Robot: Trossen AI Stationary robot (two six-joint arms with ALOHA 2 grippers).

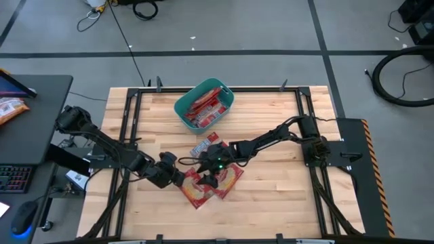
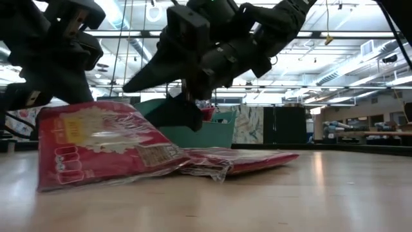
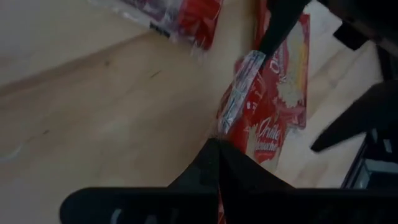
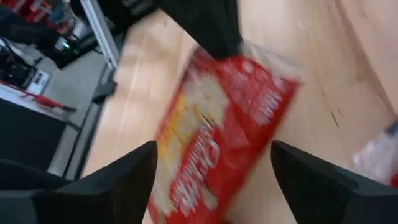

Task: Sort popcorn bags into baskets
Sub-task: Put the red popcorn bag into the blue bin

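Popcorn bag [image 3: 249, 93] edge inside left tool [image 3: 217, 158]

The tub [image 1: 204, 104] stands toward the table's [image 1: 285, 196] far edge, near its middle, with several bags [image 1: 205, 107] inside. Nearer the front, a loose pile of bags [image 1: 211, 179] lies mid-table. One more bag [image 1: 203, 146] lies between the pile and the tub.

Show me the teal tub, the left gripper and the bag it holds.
Teal tub [image 1: 229, 97], high view, right rim.
Left gripper [image 1: 183, 176], high view, fingertips.
Bag [image 3: 264, 118], left wrist view, red printed face.
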